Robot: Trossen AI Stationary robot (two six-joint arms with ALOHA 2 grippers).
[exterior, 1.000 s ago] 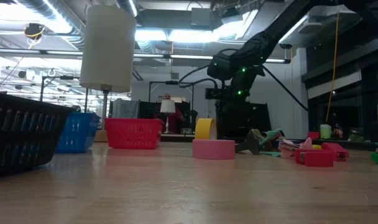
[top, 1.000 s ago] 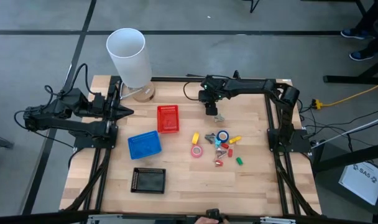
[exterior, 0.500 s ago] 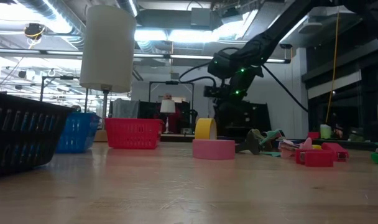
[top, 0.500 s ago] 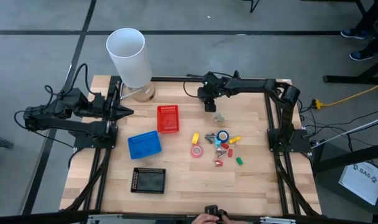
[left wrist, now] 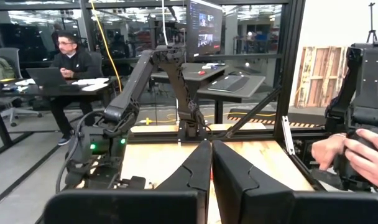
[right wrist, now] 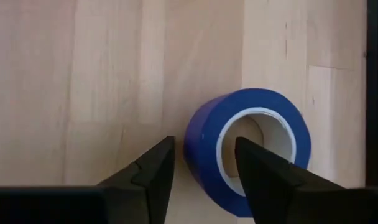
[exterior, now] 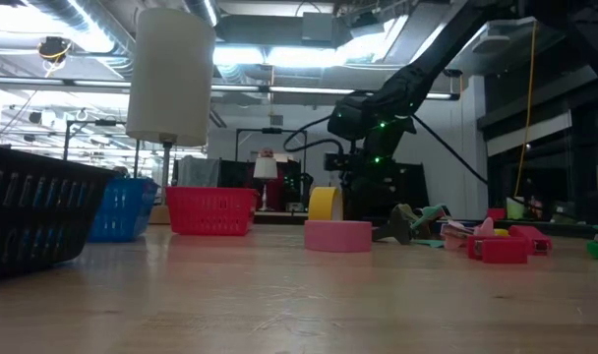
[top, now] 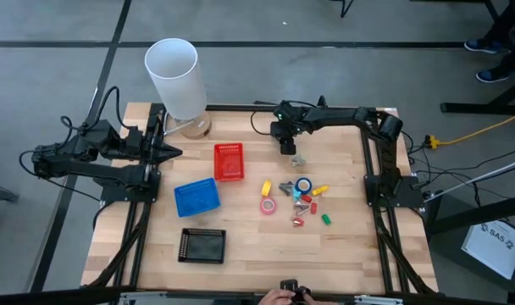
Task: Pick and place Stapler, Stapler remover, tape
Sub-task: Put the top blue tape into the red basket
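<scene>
A blue tape roll (right wrist: 248, 149) with a pale core lies on the wood. My right gripper (right wrist: 204, 146) is open and slants down over it. One finger stands outside the roll's wall and the other in front of its hollow. In the high view this gripper (top: 287, 148) is far of the pile. The pile holds a yellow tape roll (top: 266, 187), a pink tape roll (top: 266, 206), a blue ring (top: 303, 185) and a grey tool (top: 287, 188). My left gripper (left wrist: 211, 168) waits shut and level at the table's left (top: 168, 152).
A red basket (top: 229, 161), a blue basket (top: 196, 196) and a black basket (top: 202, 246) stand left of the pile. Small red, yellow and green pieces (top: 312, 207) lie beside the rolls. A white cylinder (top: 177, 76) stands at the far left corner. A person's hands (left wrist: 354, 149) show beyond the table.
My right gripper has drawn back a little toward the table's far edge. Over the last half second it has sunk toward the table. The pile and the baskets lie as before.
</scene>
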